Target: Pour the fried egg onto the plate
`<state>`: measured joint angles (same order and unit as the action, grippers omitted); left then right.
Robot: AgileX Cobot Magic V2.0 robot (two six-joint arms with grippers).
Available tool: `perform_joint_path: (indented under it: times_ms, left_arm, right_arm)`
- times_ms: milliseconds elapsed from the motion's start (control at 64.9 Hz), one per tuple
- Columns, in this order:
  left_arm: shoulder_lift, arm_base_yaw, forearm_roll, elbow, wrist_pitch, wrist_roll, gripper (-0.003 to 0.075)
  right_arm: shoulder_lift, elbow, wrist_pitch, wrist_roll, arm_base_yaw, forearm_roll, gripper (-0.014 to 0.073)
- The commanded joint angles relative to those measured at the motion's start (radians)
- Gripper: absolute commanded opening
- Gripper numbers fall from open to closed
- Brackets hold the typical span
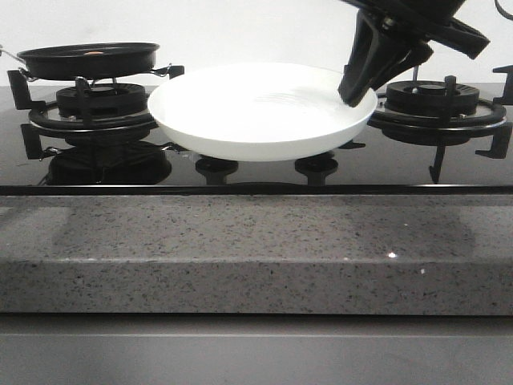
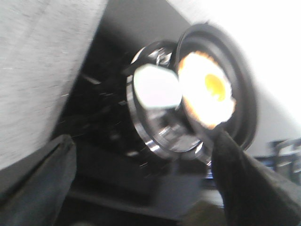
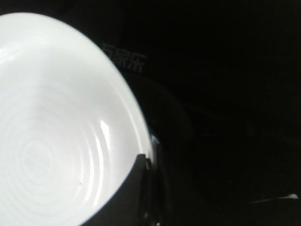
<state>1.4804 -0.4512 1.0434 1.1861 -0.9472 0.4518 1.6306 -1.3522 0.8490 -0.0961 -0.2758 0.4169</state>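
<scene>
My right gripper (image 1: 358,90) pinches the rim of the plate (image 1: 256,112) on its right side, one finger (image 3: 134,197) over the inner edge, holding it above the black hob (image 1: 256,172) between the two burners. The plate is round, shallow, glossy white, with faint rings in its bowl, and nothing lies in it. My left gripper (image 2: 141,188) stands wide apart, its dark fingers (image 2: 249,188) empty, near the pan (image 2: 244,94). The egg (image 2: 207,89) lies inside that black pan: a pale cream disc with browned, wavy edges and a small orange-yellow yolk. The pan (image 1: 88,58) sits on the left burner (image 1: 92,100), just beside the plate, which hangs tilted.
</scene>
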Motion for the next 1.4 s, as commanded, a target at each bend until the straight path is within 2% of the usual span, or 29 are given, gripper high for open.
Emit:
perform_joint_path:
  times_ms: [0, 170, 447, 1387]
  left_arm:
    - [0.027, -0.004, 0.207, 0.033, -0.034, 0.052, 0.0576]
    - [0.123, -0.004, 0.399, 0.033, -0.099, 0.113, 0.0576]
    - [0.222, 0.010, 0.532, 0.033, -0.135, 0.113, 0.0576]
    - [0.297, 0.071, 0.560, 0.110, -0.168, 0.101, 0.0575]
  right_arm:
    - [-0.044, -0.025, -0.039, -0.009, -0.001, 0.032, -0.0068]
    - [-0.044, -0.025, -0.039, -0.009, -0.001, 0.032, -0.0068]
    - [-0.044, -0.025, -0.039, -0.009, -0.001, 0.032, -0.0068]
    - [-0.044, -0.025, -0.038, -0.009, -0.001, 0.032, -0.0068]
